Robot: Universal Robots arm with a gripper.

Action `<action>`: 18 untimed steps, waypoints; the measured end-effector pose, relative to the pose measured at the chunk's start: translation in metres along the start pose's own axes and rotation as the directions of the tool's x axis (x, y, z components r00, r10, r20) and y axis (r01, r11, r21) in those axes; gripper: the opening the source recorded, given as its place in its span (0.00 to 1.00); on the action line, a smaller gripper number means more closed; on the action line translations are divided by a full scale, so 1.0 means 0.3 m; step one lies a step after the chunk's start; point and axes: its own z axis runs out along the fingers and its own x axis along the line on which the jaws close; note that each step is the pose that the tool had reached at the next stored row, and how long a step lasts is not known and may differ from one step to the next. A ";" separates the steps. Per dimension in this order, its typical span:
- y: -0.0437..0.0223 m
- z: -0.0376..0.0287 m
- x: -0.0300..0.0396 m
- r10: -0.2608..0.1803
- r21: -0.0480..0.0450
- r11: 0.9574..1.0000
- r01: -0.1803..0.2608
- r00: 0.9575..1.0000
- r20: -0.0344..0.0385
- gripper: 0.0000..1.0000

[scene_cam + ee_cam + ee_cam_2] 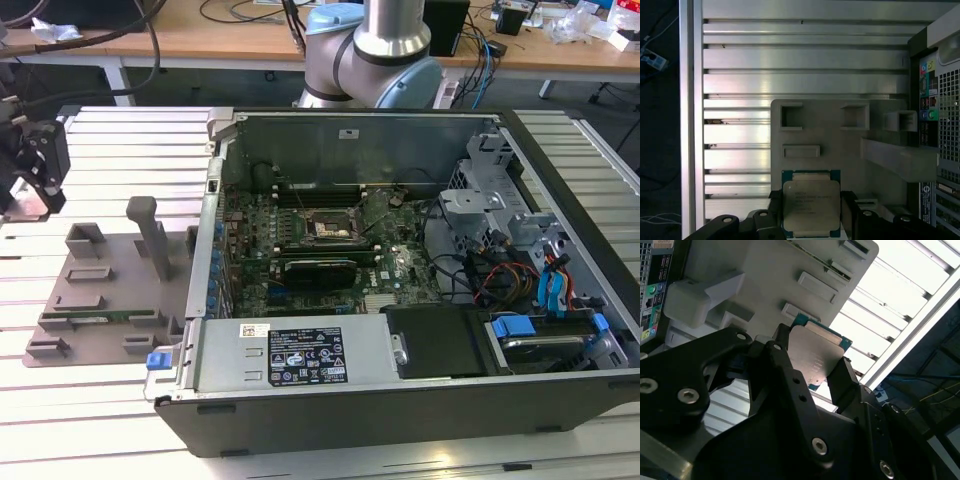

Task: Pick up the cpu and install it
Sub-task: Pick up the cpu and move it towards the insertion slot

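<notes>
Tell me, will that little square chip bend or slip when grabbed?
The cpu is probably stiff: it looks flat and metal-topped, straight between the fingers. Its shiny top may be slippery, so gripping its edges seems wise. It's thin, so likely light.

In the first wrist view the cpu runs off the picture's edge on the side nearest the palm of the gripper, so that edge goes unseen. Its two flanks are covered by the fingers clamped against them. In the second wrist view the black linkage hides only a little of the cpu's side, and the print on its lid is too small to read. The grey tray beyond the fingertips is partly covered by cpu and fingers. In the exterior view the gripper is clipped by the frame's edge, the arm is cut off above, and the motherboard socket, well away from the gripper, is too small to judge.
</notes>
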 end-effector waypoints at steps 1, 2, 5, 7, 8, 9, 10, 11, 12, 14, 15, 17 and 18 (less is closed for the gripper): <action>0.000 -0.004 0.000 0.000 0.000 1.000 0.000 1.000 0.000 0.55; 0.000 -0.008 0.000 0.000 0.000 1.000 0.000 1.000 0.000 0.55; 0.000 -0.022 -0.001 0.000 0.000 1.000 0.000 1.000 0.000 0.55; 0.000 -0.028 -0.001 0.000 0.000 1.000 0.000 1.000 0.000 0.55; 0.000 -0.032 -0.001 0.000 0.000 1.000 0.000 1.000 0.000 0.55; 0.000 -0.035 -0.001 0.000 0.000 1.000 0.000 1.000 0.000 0.55; 0.000 -0.042 -0.001 0.000 0.000 1.000 0.000 1.000 0.000 0.55; 0.000 -0.045 -0.001 0.000 0.000 1.000 0.000 1.000 0.000 0.55; 0.000 -0.049 -0.001 0.000 0.000 1.000 0.000 1.000 0.000 0.55; 0.000 -0.057 -0.002 0.000 0.000 1.000 0.000 1.000 0.000 0.55; 0.000 -0.065 -0.002 0.000 0.000 1.000 0.000 1.000 0.000 0.55; 0.000 -0.082 -0.002 0.000 0.000 1.000 0.000 1.000 0.000 0.55; 0.001 -0.089 -0.003 0.000 0.000 1.000 0.000 1.000 0.000 0.55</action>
